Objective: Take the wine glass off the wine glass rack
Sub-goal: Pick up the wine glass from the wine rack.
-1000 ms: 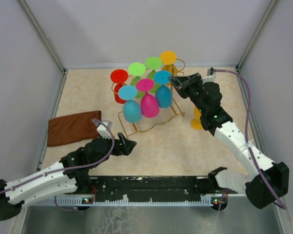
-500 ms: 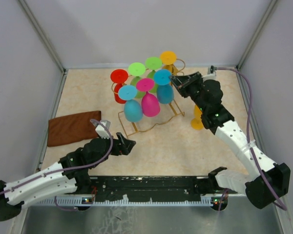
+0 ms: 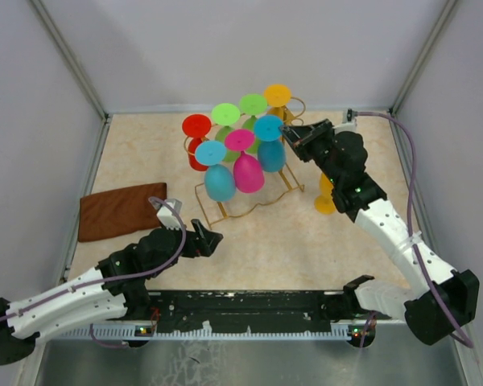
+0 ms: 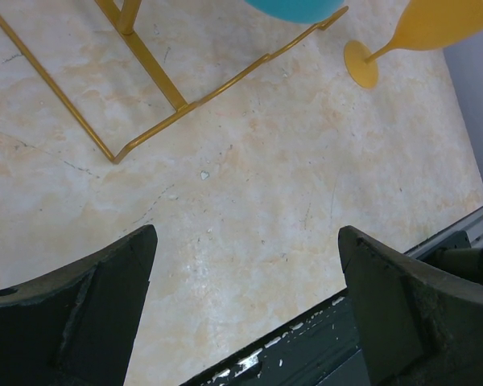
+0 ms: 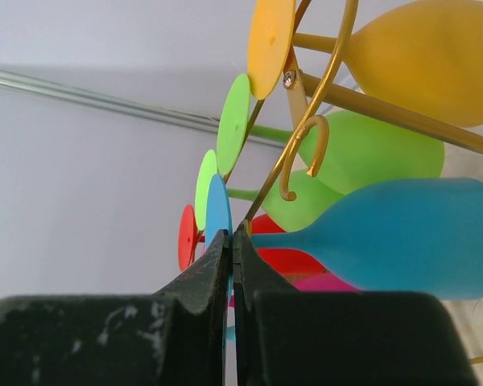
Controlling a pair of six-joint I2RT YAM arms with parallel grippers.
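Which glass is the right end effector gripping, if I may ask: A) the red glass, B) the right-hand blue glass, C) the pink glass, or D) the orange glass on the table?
B: the right wrist view shows the right end effector shut on the thin round foot of the blue glass that hangs on the rack.

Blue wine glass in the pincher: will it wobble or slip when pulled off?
Probably light; the blue matte wine glass looks plastic. It may swing or slip, since the right gripper pinches only its thin foot rim, the bowl hanging far out.
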